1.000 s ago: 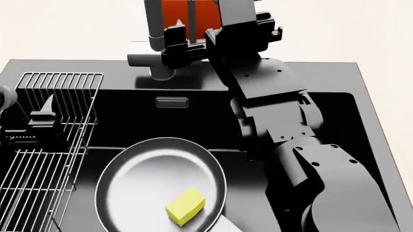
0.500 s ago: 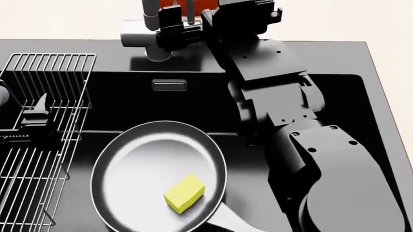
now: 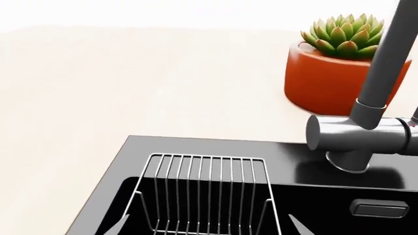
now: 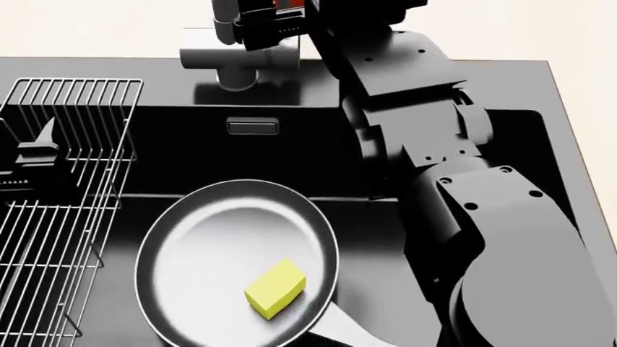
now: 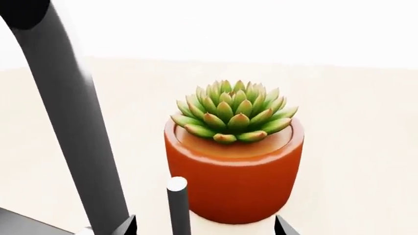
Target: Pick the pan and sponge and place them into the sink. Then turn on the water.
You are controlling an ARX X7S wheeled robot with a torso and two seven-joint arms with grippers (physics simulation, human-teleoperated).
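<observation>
The pan (image 4: 207,246) lies in the black sink (image 4: 318,155), pale inside up. The yellow sponge (image 4: 276,289) lies inside the pan. My right arm reaches over the sink to the faucet (image 4: 236,58). The right gripper (image 4: 274,18) is open at the faucet's top. In the right wrist view the right gripper (image 5: 205,229) has its jaws wide apart on either side of the upright lever rod (image 5: 177,205), not touching it. The left gripper (image 4: 39,153) is open and empty over the wire rack (image 4: 58,238). No water stream shows.
An orange pot with a succulent (image 5: 234,161) stands just behind the faucet, also in the left wrist view (image 3: 333,73). The dark spout (image 5: 72,122) rises beside the right gripper. The overflow slot (image 4: 253,128) is in the sink's back wall. The beige counter surrounds the sink.
The right gripper has moved farther toward the faucet's top, now at the view's upper edge. The left gripper has shifted slightly back over the rack. Pan and sponge have not moved.
</observation>
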